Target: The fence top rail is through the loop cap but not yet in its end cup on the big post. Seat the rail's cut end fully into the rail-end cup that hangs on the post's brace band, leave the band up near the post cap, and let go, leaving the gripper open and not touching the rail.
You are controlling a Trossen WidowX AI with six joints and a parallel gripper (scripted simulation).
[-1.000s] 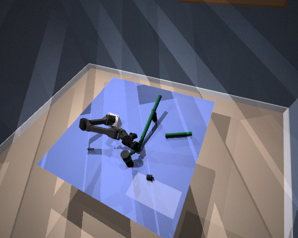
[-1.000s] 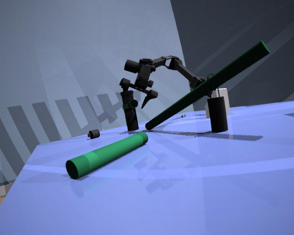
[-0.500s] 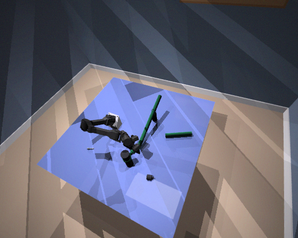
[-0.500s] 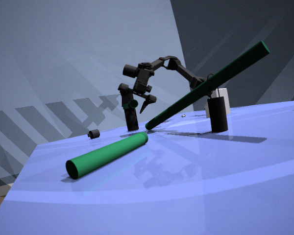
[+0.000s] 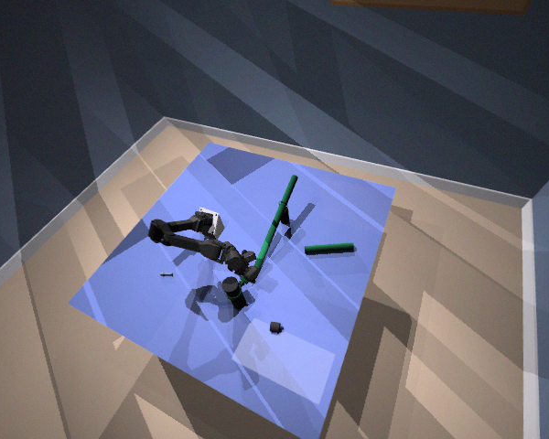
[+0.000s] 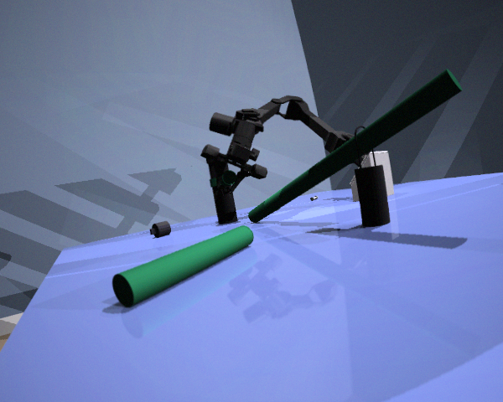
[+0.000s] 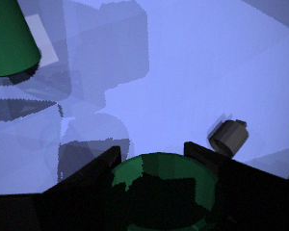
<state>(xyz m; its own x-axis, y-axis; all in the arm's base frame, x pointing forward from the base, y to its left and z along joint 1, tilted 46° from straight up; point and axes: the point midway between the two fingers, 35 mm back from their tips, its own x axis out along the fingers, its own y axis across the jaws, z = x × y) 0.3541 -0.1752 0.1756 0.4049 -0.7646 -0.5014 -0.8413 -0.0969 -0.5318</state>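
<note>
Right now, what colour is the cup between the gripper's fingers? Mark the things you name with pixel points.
Green; the cup (image 6: 229, 177) (image 7: 209, 197) shows best in the wrist view.

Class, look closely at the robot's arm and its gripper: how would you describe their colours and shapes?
The arm is matte black or very dark grey, with angular links and rounded, drum-like joints. The gripper is equally dark, with two fingers that narrow towards their tips. No markings or cables can be made out.

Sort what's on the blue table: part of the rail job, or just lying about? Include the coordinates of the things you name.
Job:
- long green round rail (image 5: 269, 234) (image 6: 318, 175)
- green open-mouthed rail-end cup (image 6: 229, 177) (image 7: 206, 192)
- big black cylindrical post (image 5: 236, 301) (image 6: 225, 208)
- short black post with thin wire-like loop (image 6: 372, 197)

Lying about:
- short green round bar (image 5: 328, 248) (image 6: 184, 265)
- small dark stubby cylinder with a nub (image 5: 275, 326) (image 6: 161, 229) (image 7: 229, 138)
- tiny bolt-like piece (image 5: 166, 274) (image 6: 313, 198)
</note>
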